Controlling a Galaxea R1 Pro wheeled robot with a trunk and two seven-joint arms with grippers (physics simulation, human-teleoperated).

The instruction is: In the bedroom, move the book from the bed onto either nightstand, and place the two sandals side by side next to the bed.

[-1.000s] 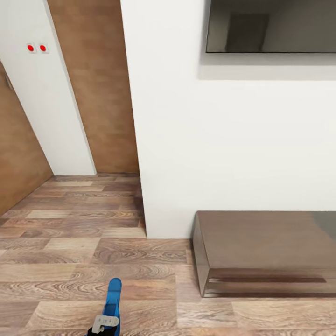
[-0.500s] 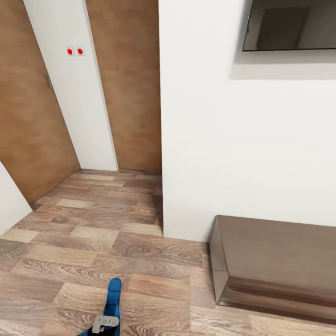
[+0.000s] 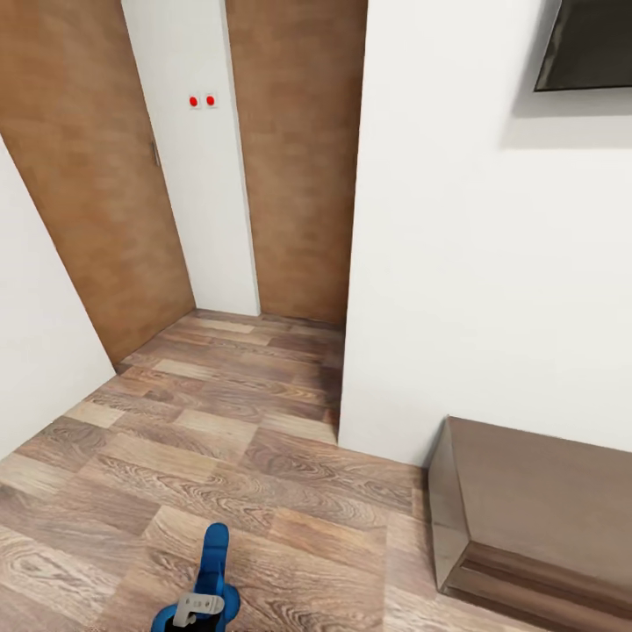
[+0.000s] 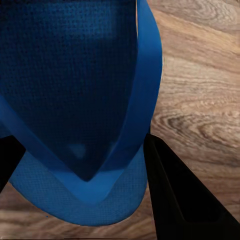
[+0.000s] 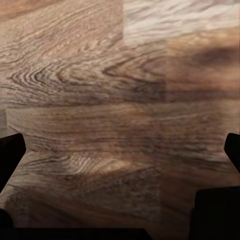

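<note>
One bright blue sandal [image 3: 213, 555] hangs over the wood floor at the bottom of the head view, with my left gripper [image 3: 198, 612] shut on it. In the left wrist view the sandal [image 4: 75, 90] with its blue strap sits between the dark fingers [image 4: 175, 200], close above the planks. My right gripper [image 5: 120, 165] is open over bare floor, its fingertips [image 5: 10, 155] far apart with nothing between them. The book, the bed and the nightstand are out of view.
A white wall corner [image 3: 439, 263] juts out ahead. A low brown cabinet [image 3: 544, 518] stands against it at the right, under a dark wall screen [image 3: 588, 44]. Wooden doors [image 3: 88, 175] and a switch with red dots [image 3: 202, 101] lie at the left. Wood floor [image 3: 219, 412] runs ahead.
The camera has swung to the left, so the wall, cabinet and screen have slid right and more of the doors shows. The sandal stays held in my left gripper.
</note>
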